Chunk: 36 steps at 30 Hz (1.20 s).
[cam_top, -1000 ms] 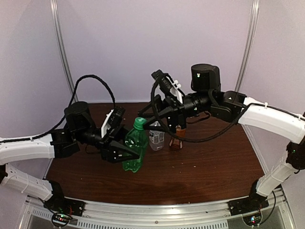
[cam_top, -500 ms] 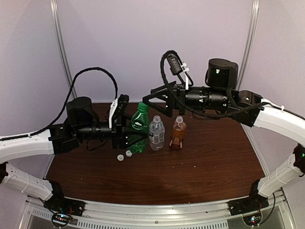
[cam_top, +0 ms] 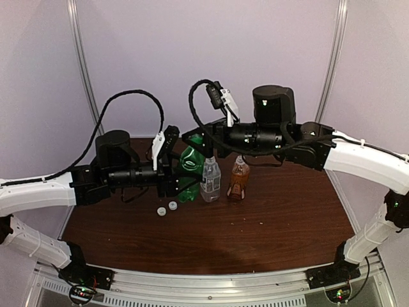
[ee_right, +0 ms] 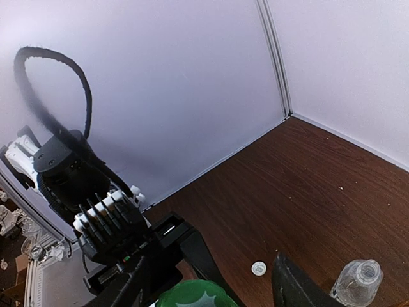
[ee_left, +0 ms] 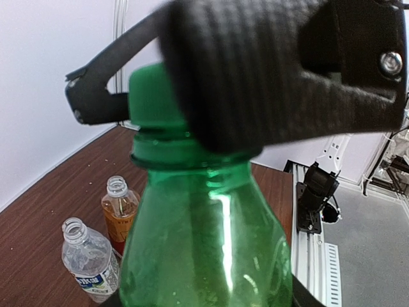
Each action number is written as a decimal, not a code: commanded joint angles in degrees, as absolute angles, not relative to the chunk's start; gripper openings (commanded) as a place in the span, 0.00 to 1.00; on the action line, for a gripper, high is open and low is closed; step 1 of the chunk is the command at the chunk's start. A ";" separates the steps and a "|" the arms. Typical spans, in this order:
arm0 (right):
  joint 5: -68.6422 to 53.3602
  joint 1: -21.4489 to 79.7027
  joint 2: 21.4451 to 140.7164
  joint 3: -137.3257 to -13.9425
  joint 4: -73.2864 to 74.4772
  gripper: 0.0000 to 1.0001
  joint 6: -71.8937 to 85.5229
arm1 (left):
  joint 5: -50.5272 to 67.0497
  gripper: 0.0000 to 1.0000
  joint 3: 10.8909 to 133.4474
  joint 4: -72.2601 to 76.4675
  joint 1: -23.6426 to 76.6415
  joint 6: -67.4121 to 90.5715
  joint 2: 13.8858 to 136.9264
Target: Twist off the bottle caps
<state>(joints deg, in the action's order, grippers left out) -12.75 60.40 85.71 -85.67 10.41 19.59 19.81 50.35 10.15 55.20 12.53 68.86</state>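
the green bottle [cam_top: 186, 161] is held up in the air above the brown table [cam_top: 275, 224]. the left gripper [cam_top: 177, 183] is clamped round its lower body from the left side, so that hand is pinching the bottle. the green cap [ee_left: 153, 96] is on the neck, and the right gripper [cam_top: 193, 137] reaches in from the right at cap height. in the left wrist view one wide black finger [ee_left: 255, 70] covers the right half of the cap and a thinner one pokes out behind it on the left. from the right wrist camera those fingers look spread with the cap between them, and there's a visible gap on one side. so i'd call it spread around the cap, not squeezing it.

the clear bottle [cam_top: 209, 181] is just beside the green one on its right, close enough that the right arm's wrist hangs right over it. the amber bottle [cam_top: 238, 181] comes next, a small gap further right. both necks are bare, both upright. the two white caps [cam_top: 161, 211] [cam_top: 172, 205] lie side by side on the table in front of the green bottle, under the left arm's forearm.

each wrist has a black cable looping up, and the left cable [cam_top: 128, 102] makes a big arch against the pale back wall [cam_top: 204, 57]. a metal rail [cam_top: 223, 281] runs along the near edge, with both arm bases on it.
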 commanded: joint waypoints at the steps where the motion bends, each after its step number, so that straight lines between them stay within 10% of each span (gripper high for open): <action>1: -10.66 60.73 84.56 -85.60 8.97 0.61 19.16 | 18.66 0.09 52.40 11.91 55.49 13.03 69.18; 18: -12.89 60.60 81.93 -82.10 6.37 0.00 17.69 | 17.69 0.09 51.49 11.06 55.55 10.46 68.20; 36: -63.54 57.61 82.28 -84.60 15.66 0.06 -10.40 | 57.88 0.09 48.36 17.11 55.52 8.75 64.43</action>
<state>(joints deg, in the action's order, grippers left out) -45.89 58.78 81.84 -81.65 7.75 -0.10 42.96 49.45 9.93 55.53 8.54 66.70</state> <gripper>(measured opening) 0.271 0.564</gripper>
